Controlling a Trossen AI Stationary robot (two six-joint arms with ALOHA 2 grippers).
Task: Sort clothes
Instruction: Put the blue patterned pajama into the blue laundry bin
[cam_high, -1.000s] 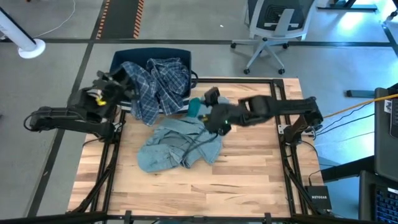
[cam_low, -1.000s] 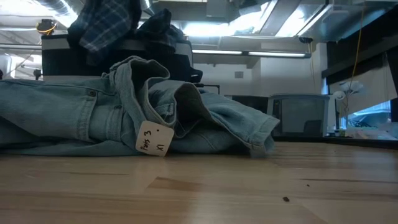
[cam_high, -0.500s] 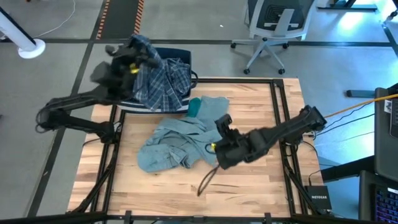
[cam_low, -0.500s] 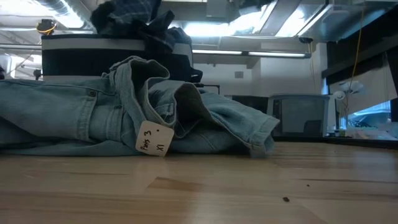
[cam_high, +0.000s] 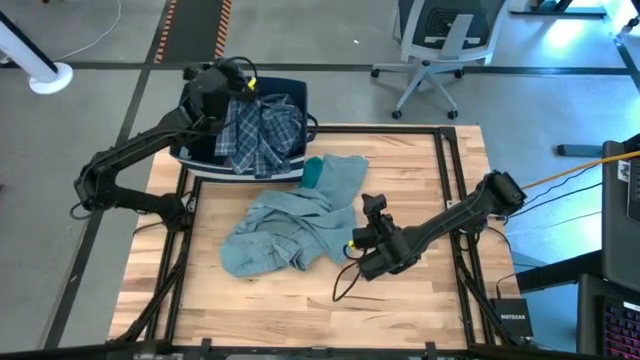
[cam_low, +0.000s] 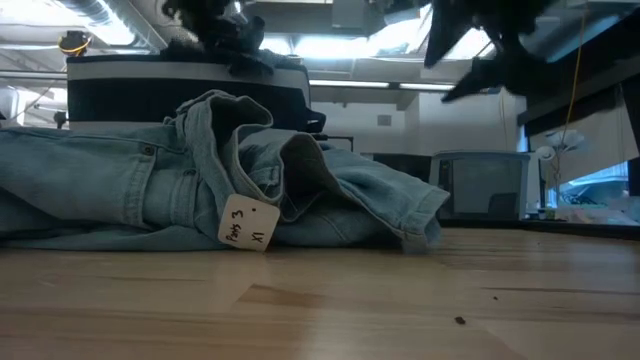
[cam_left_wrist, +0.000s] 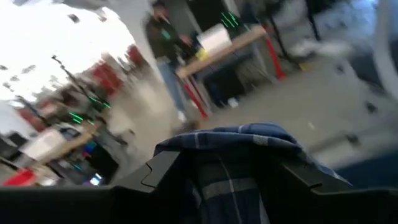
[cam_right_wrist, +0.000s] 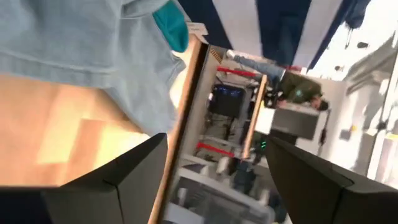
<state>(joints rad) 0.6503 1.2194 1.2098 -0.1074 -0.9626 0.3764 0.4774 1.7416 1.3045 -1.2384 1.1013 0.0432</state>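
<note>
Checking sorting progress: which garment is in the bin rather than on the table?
The blue-white plaid shirt, draped in the dark bin under the left pincer.

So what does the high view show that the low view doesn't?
Only the high view shows the plaid shirt draped over the bin, held by the left gripper, and the teal piece. Only the low view shows the paper tag. Both show the denim garment on the table and the right gripper.

handwritten "Pant 3 XL" on paper tag (cam_low: 248, 224), pinned to light grey-blue garment (cam_low: 150, 185)
</note>
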